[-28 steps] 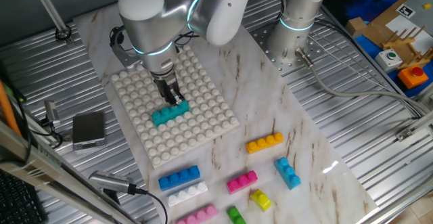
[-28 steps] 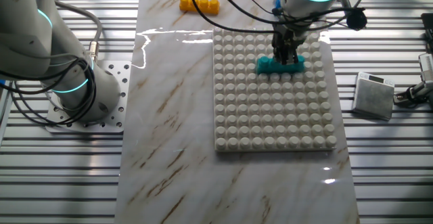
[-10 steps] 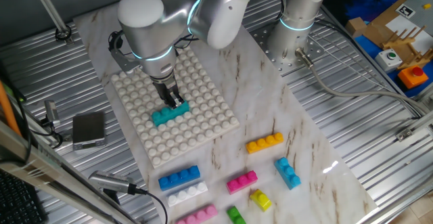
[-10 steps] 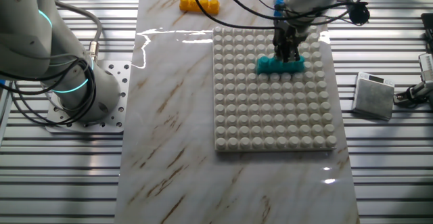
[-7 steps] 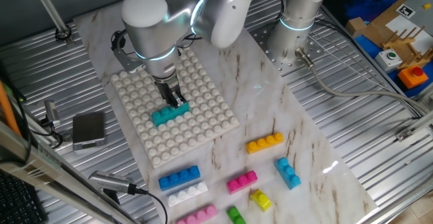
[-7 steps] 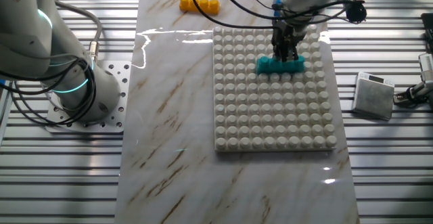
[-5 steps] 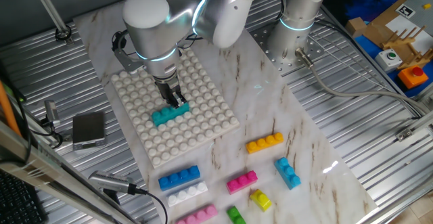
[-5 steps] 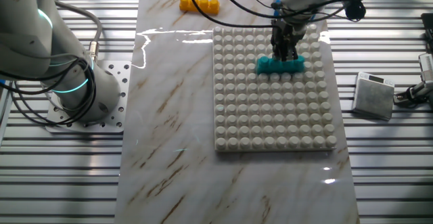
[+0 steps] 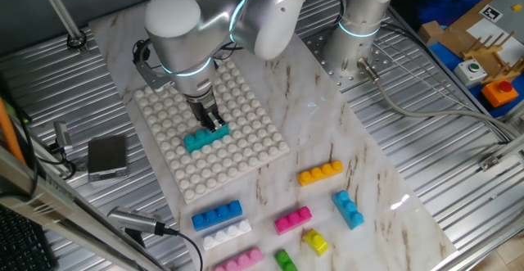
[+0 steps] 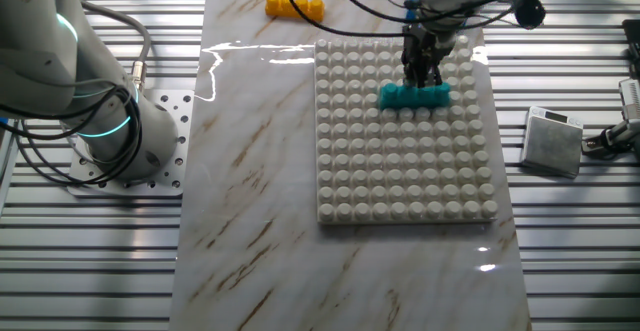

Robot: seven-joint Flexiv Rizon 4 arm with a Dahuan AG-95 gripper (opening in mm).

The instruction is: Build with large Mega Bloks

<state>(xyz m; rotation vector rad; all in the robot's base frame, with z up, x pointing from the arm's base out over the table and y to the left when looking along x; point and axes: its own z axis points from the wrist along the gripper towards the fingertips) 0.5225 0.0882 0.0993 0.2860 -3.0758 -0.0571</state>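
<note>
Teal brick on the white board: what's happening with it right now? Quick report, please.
Gripper at teal brick, grip unclear. Brick seated on baseplate. Nothing in the way.

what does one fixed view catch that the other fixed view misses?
Only one fixed view: the white brick, yellow brick and green brick on the marble.

Both fixed views: the second arm's base beside the table.

Both: the gripper at the teal brick on the baseplate, the orange brick, and the blue brick.
</note>
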